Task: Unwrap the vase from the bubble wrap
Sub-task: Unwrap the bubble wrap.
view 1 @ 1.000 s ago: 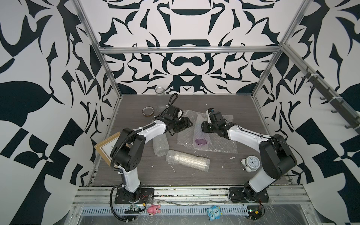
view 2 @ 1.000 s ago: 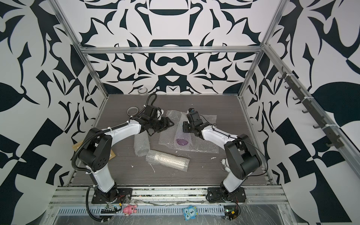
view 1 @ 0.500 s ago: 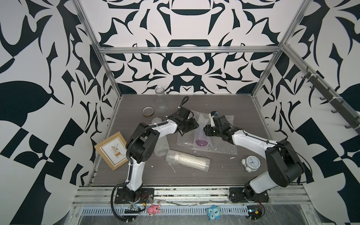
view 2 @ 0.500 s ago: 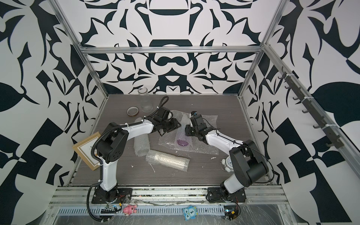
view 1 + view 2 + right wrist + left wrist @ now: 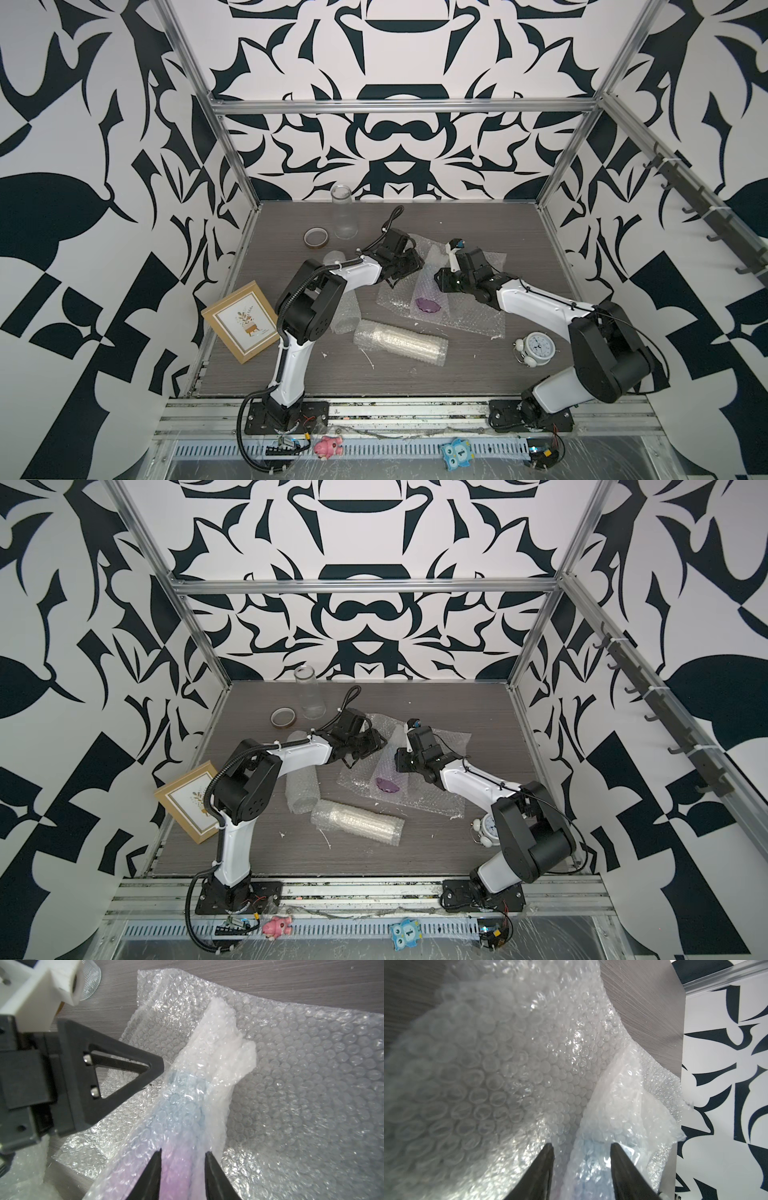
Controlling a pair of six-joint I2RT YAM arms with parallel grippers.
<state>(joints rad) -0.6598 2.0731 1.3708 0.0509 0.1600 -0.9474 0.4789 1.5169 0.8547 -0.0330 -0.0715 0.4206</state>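
Bubble wrap (image 5: 478, 322): sheet spread on table (image 5: 415, 386), in front and to the right of jar (image 5: 344, 212). Its middle is rolled round the vase (image 5: 178, 1109), which shows blue to purple through the plastic.
Right gripper (image 5: 182, 1152): fingers clamped on the roll, on its side away from the jar.
Left gripper (image 5: 580, 1147): on the roll's jar side, fingers apart astride it; cannot tell whether they grip.

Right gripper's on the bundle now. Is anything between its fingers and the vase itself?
Yes. Layers of bubble wrap cover the vase all round, so the fingers of the right gripper meet only wrap; the vase shows through as a blue-purple tint. Nothing else stands between.
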